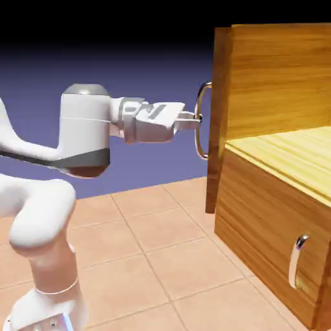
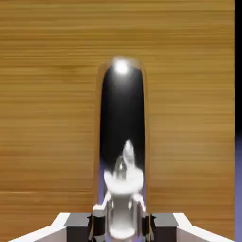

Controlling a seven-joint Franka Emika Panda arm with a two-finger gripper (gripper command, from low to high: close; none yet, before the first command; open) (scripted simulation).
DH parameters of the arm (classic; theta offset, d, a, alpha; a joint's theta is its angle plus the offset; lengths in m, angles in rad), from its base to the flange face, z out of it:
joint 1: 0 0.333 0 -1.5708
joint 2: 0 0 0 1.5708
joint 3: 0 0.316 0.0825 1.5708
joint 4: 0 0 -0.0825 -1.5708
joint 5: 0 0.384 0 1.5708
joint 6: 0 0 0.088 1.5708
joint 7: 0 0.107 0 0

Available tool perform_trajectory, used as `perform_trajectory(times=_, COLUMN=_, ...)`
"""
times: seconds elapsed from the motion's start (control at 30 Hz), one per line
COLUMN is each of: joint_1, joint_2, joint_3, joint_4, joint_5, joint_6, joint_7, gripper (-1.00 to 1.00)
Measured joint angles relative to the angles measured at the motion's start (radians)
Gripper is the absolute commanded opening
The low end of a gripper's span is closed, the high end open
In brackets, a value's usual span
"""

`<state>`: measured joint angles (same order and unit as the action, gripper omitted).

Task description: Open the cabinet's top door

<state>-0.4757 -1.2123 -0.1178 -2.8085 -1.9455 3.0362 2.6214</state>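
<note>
- The top door [image 1: 220,116] stands swung out from the cabinet [image 1: 278,213] and is seen nearly edge-on in the exterior view, as a narrow upright strip at the cabinet's left front corner.
- Its long axis runs vertically; its outer face points toward the exterior view's left, at the arm.
- The top handle [image 1: 202,119], a curved silver bar, also runs vertically and projects from that outer face.
- The gripper [image 1: 196,119] reaches in level from the left, its fingers clenched on the top handle.
- The hand view alone shows the door face head-on: horizontal wood grain fills the picture, with the handle [image 2: 122,142] as a tall, dark, reflective bar rising from between the grey fingertips [image 2: 78,220].
- The exterior view alone shows the opened compartment's pale wood floor [image 1: 291,155] and the lower panel [image 1: 271,233] with its shorter handle [image 1: 296,260].
- The cabinet is cut off at the right and bottom edges of the exterior view.
- The handle's lower end in the hand view is hidden behind the gripper.
</note>
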Motion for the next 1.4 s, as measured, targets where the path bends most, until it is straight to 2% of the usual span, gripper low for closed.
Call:
perform_trajectory(times=0.13, joint_1=-0.089, joint_2=-0.068, joint_3=0.057, joint_4=-0.051, joint_5=0.174, joint_6=0.04, joint_7=-0.123, gripper=-1.0)
perform_trajectory(times=0.3, joint_1=-0.065, joint_2=-0.153, joint_3=0.075, joint_4=-0.119, joint_5=0.391, joint_6=-0.02, joint_7=-0.324, gripper=-1.0)
perform_trajectory(times=0.53, joint_1=0.092, joint_2=-0.343, joint_3=0.164, joint_4=-0.209, joint_5=0.688, joint_6=-0.283, joint_7=-0.554, gripper=-1.0)
perform_trajectory(times=0.8, joint_1=0.269, joint_2=-0.506, joint_3=0.417, joint_4=-0.225, joint_5=0.969, joint_6=-0.627, joint_7=-0.645, gripper=-1.0)
perform_trajectory(times=1.13, joint_1=0.361, joint_2=-0.517, joint_3=0.779, joint_4=-0.096, joint_5=1.251, joint_6=-1.009, joint_7=-0.649, gripper=-1.0)
perform_trajectory(times=1.4, joint_1=0.241, joint_2=-0.446, joint_3=1.035, joint_4=0.165, joint_5=1.441, joint_6=-1.337, joint_7=-0.643, gripper=-1.0)
